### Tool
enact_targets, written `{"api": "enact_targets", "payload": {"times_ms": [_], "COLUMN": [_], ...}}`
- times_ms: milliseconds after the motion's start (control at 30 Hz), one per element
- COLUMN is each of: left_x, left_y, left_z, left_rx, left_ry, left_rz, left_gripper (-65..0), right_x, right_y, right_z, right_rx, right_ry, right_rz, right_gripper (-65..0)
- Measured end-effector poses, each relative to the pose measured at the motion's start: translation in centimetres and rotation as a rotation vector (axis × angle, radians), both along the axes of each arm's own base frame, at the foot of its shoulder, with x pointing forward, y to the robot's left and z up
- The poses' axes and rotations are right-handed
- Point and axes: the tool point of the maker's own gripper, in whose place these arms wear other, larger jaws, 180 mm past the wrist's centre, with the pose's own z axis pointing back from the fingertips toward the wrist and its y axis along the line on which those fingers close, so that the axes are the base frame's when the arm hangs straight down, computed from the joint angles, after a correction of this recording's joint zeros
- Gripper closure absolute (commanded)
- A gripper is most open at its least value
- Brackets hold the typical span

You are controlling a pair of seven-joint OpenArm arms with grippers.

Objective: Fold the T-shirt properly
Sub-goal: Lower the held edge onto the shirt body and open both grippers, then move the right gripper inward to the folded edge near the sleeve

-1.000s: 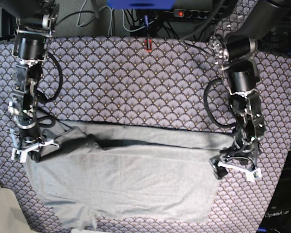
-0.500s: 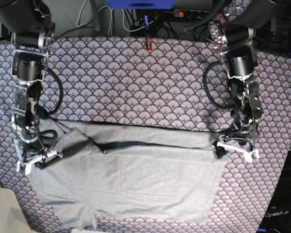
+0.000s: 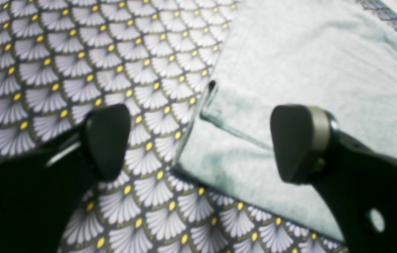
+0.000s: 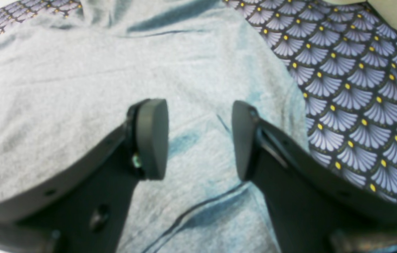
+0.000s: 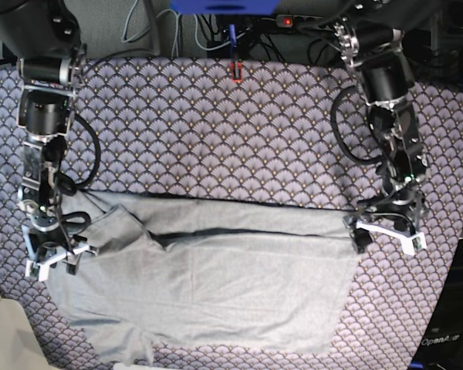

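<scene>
Over the plain light grey knit T-shirt, the right gripper now parts its jaws, releasing the sleeve; the left gripper hangs wide, empty — fold laid, regrasp next.

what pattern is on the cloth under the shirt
Purple fan scales with yellow dots on the cloth, clearest in the left wrist view.

Purple fan-scale cloth covers the table; cables behind.

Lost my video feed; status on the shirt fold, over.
Left gripper open, astride T-shirt corner. Right gripper open above the fabric, holding nothing. Shirt half-folded on patterned cloth. Nothing in the way.
</scene>
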Motion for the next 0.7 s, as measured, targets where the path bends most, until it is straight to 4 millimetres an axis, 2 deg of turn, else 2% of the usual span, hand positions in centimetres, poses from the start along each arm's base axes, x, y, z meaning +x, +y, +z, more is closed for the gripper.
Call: {"api": "enact_targets", "payload": {"times_ms": [133, 233, 333, 400, 467, 500, 567, 633, 667, 700], "left_x": [-0.3, -0.9, -0.8, -0.6, -0.5, -0.5, -0.2, 0.4, 0.8, 1.2], "left_y": [0.0, -0.2, -0.3, -0.6, -0.7, -0.7, -1.2, -3.0, -4.0, -4.5], "left_z": [-0.3, -1.0, -1.0, -0.8, -0.7, -0.8, -0.6, -0.5, -0.3, 0.0], "left_rx": [0.002, -0.001, -0.003, -0.009, -0.01, -0.007, 0.013, 0.023, 0.028, 0.028], "left_ry": [0.006, 0.027, 0.025, 0.017, 0.017, 0.018, 0.019, 0.017, 0.015, 0.013], "left_rz": [-0.002, -0.005, -0.008, -0.009, -0.011, -0.014, -0.037, -0.087, -0.118, -0.131], "left_gripper": [-62.8, -62.8, -62.5, -59.6, -47.8, -39.7, -19.8, -2.7, 0.0, 0.0], "right_x": [-1.7, -4.7, -6.8, -7.0, -7.0, -7.2, -8.1, -9.1, -9.3, -9.3], "right_y": [-0.7, -0.6, 1.8, 4.0, 5.3, 5.9, 7.5, 8.9, 9.3, 9.7], "right_z": [-1.1, -2.9, -4.1, -3.1, -2.0, -1.8, -2.4, -3.5, -3.8, -3.9], "right_rx": [-0.017, -0.041, -0.025, -0.011, -0.034, -0.052, -0.065, -0.094, -0.122, -0.134], "right_ry": [0.022, 0.055, 0.075, 0.029, -0.002, -0.002, 0.014, 0.059, 0.07, 0.072], "right_rz": [-0.003, 0.007, 0.034, 0.074, 0.119, 0.149, 0.202, 0.264, 0.287, 0.302], "right_gripper": [-28.1, -18.4, -5.2, 0.0, 0.0, 0.0, 0.0, -0.1, -0.1, -0.6]}}
